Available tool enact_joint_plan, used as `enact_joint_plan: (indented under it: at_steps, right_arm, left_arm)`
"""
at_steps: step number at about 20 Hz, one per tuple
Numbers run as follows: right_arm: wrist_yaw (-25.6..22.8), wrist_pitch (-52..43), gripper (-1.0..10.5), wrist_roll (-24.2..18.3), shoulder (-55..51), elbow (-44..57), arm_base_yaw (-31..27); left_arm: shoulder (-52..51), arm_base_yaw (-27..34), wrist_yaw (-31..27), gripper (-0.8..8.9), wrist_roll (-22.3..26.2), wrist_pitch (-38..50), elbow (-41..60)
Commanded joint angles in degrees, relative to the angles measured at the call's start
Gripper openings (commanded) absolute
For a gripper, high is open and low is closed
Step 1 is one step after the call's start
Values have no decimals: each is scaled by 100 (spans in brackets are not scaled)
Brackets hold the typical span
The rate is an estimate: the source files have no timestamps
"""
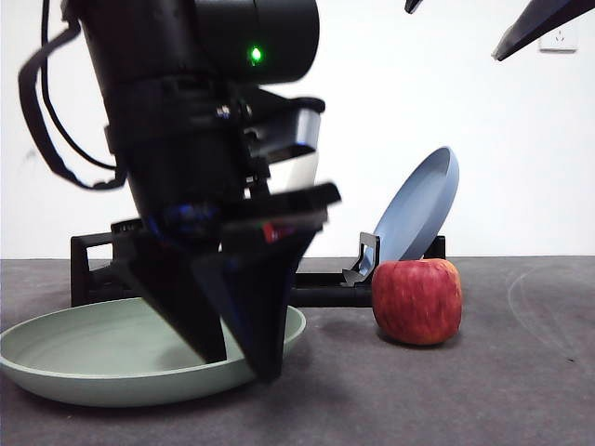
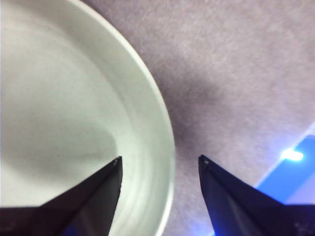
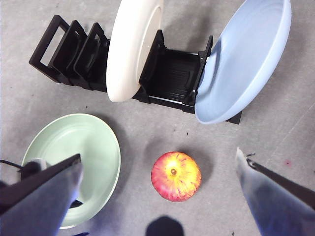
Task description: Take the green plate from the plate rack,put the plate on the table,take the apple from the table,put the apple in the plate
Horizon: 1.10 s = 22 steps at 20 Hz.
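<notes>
The green plate [image 1: 112,358] is laid flat on the table [image 1: 521,372], its rim straddled by the spread left gripper [image 1: 244,358]. The apple [image 1: 417,301] sits beside it, so the right gripper [image 3: 157,196] is held spread above.

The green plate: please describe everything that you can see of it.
The green plate is round, pale mint green and matte, with a shallow raised rim. It lies flat on the table, in front of the plate rack and beside the apple, not touching it. The left gripper stands open astride its rim, one jaw over the inside, one outside.
</notes>
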<state>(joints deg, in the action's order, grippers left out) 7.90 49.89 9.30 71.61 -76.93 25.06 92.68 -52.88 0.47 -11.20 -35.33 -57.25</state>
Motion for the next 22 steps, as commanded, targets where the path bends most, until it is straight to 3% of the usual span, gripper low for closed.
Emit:
enact_joint_plan:
  at_steps: [1, 9, 13, 16, 22]
  right_arm:
    - [-2, 122, 533, -184, 15, -28, 0]
    - [-2, 1788, 533, -713, 11, -26, 2]
    - [-2, 2706, 533, -955, -24, 9, 4]
    - [4, 2752, 533, -944, -66, 33, 7]
    - [197, 2188, 533, -909, -61, 219, 70]
  left_arm:
    - [-555, 7, -4, 261, -33, -114, -197]
    - [-3434, 195, -293, 260, 564, -1180, -1113]
    - [-4710, 752, -667, 260, 590, -2404, -1113]
    - [-5499, 1126, -645, 260, 584, -3248, -1113]
    - [-6142, 1193, -555, 260, 450, -4081, -1097]
